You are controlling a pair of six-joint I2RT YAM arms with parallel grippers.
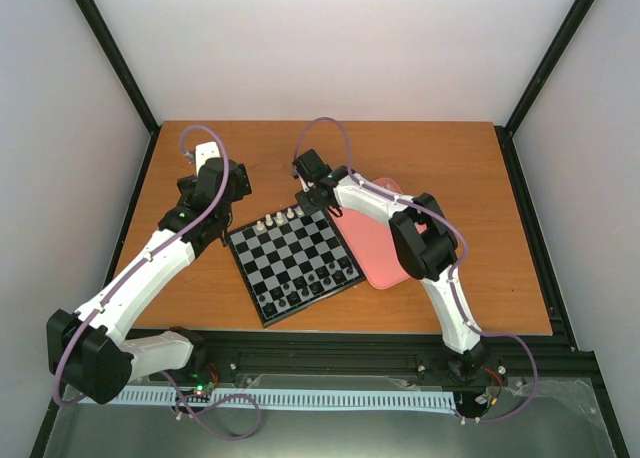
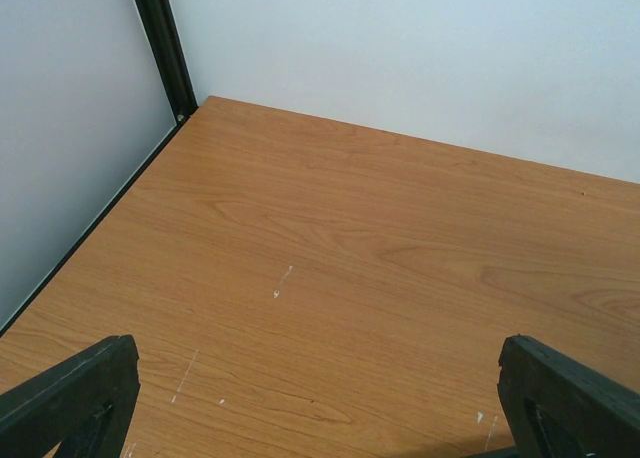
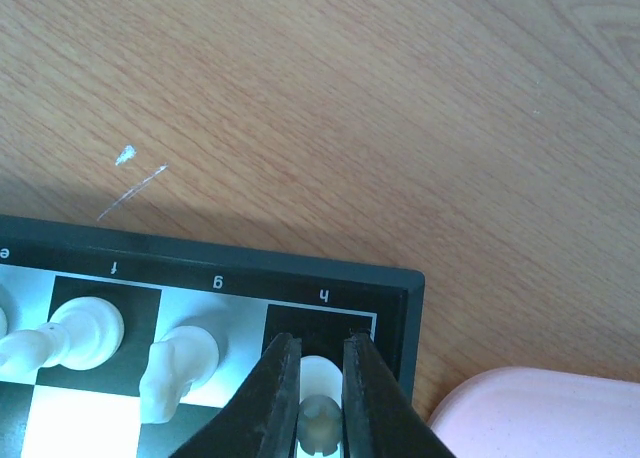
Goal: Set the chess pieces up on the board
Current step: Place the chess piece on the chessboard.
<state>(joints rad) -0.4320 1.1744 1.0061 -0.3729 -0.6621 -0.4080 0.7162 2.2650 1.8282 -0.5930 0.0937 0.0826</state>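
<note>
Cream piece [image 3: 318, 418] pinched in my right tool [image 3: 320, 350], lower frame, board [image 3: 250, 268] corner: crooked release may tip it onto knight [image 3: 180, 373].

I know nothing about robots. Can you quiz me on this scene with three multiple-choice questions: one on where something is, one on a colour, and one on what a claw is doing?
1. Where on the board is the right gripper?
A. the middle
B. the corner square marked h
C. the near edge

2. What colour is the tray beside the board?
A. pink
B. blue
C. green

3. How is the left gripper set?
A. open, with nothing between its fingers
B. shut on a chess piece
C. shut on nothing

Answers:
1 B: the right wrist view shows it pinching a white piece on the h corner square.
2 A: a pink rim shows next to the board's corner.
3 A: the left wrist view shows its fingers far apart above the table.
</note>
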